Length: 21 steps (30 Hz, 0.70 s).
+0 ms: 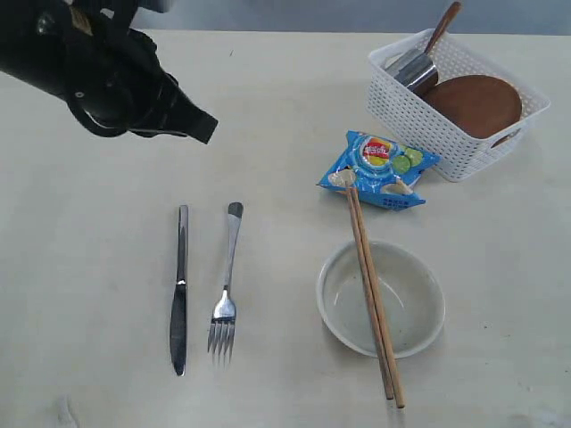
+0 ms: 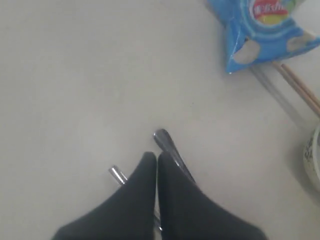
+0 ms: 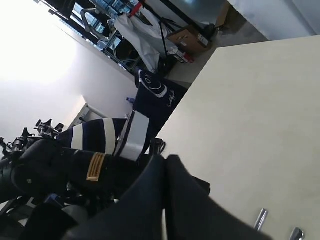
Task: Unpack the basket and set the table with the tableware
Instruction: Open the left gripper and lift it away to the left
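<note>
The white basket stands at the back right of the table. It holds the reddish-brown plate, the steel cup and the brown-handled spoon. On the table lie the knife and fork side by side, and the white bowl with chopsticks across it. My left gripper hangs shut and empty above the table's left, over the fork handle and knife end. My right gripper is shut with nothing in it and is outside the exterior view.
A blue snack bag lies between the basket and the bowl, touching the chopsticks' far ends. The left arm's dark bulk covers the back left corner. The bowl's rim shows at the edge of the left wrist view.
</note>
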Motion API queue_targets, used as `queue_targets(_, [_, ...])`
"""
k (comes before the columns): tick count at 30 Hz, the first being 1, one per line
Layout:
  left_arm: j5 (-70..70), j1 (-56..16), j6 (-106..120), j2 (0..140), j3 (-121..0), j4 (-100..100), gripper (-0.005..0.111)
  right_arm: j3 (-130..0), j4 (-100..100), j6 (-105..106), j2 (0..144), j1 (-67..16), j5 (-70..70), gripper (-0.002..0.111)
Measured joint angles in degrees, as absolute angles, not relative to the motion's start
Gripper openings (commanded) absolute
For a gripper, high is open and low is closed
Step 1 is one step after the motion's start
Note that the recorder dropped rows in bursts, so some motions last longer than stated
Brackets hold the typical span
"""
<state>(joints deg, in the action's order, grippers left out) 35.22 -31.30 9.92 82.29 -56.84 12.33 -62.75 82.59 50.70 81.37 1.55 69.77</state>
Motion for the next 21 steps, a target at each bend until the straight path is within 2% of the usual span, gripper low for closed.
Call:
queue_targets(3, [37.69,-34.03,6.07,82.83,-56.84,8.23,0.017,-62.75,82.59,50.85,81.37,1.55,69.77,0.0])
queue_targets(7, [42.47,-36.17,2.12,86.75,-56.84,6.98,0.045,-62.75,82.59,50.85,81.37,1.55,69.77,0.0])
queue_targets(9, [43.46,-36.42,-0.85,89.28,-56.84,6.89,0.052,-62.75,82.59,50.85,81.37,1.55,69.77,0.0])
queue_targets(21, [41.82,-37.12,-6.54,96.06,-56.84,16.94,0.049,-62.75,82.55,50.85,81.37,1.55,69.77,0.0])
